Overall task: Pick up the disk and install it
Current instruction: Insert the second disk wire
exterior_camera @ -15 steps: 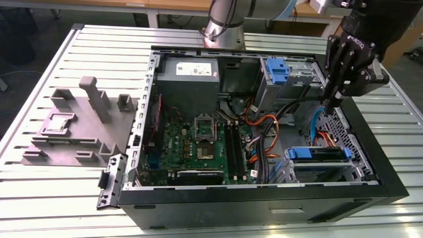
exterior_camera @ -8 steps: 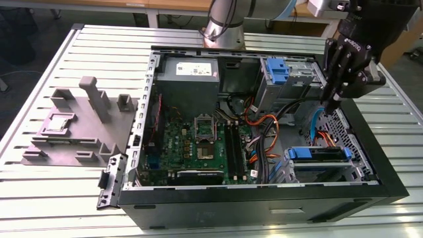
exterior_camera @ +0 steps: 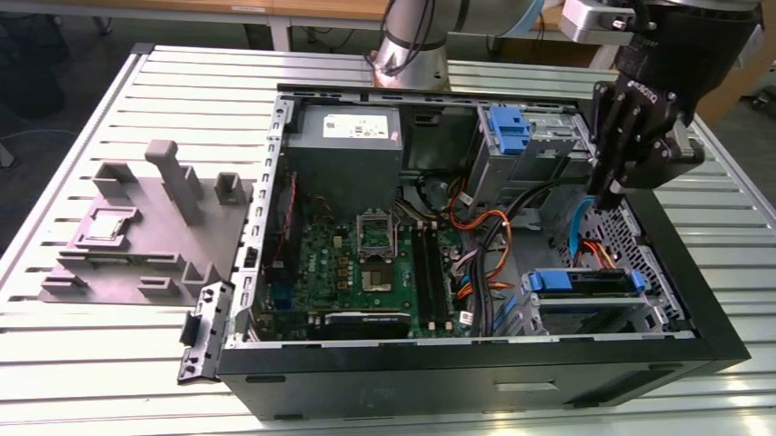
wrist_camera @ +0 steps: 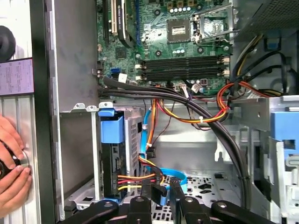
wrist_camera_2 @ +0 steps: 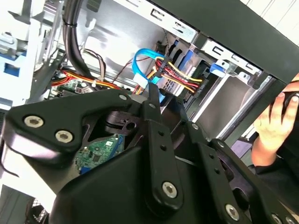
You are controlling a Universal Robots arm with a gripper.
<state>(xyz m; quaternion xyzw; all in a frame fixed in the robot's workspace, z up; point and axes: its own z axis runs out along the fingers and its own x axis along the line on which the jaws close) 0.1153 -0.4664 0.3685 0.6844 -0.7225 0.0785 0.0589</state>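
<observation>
Hovering gripper (exterior_camera: 606,195) over the case's drive bay; fingers part open, empty. Disk (exterior_camera: 584,282) sits in its blue bracket low in the bay. Approach square, avoid cables (wrist_camera: 187,109)

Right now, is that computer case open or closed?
Open: the computer case has no side panel, so its motherboard, cables and drive bays lie exposed.

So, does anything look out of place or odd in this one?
Yes: a person's hand sits just outside the computer case wall, seen in both wrist views, close to where the gripper hangs over the drive bays. Nothing inside the case looks damaged or spilled.
</observation>
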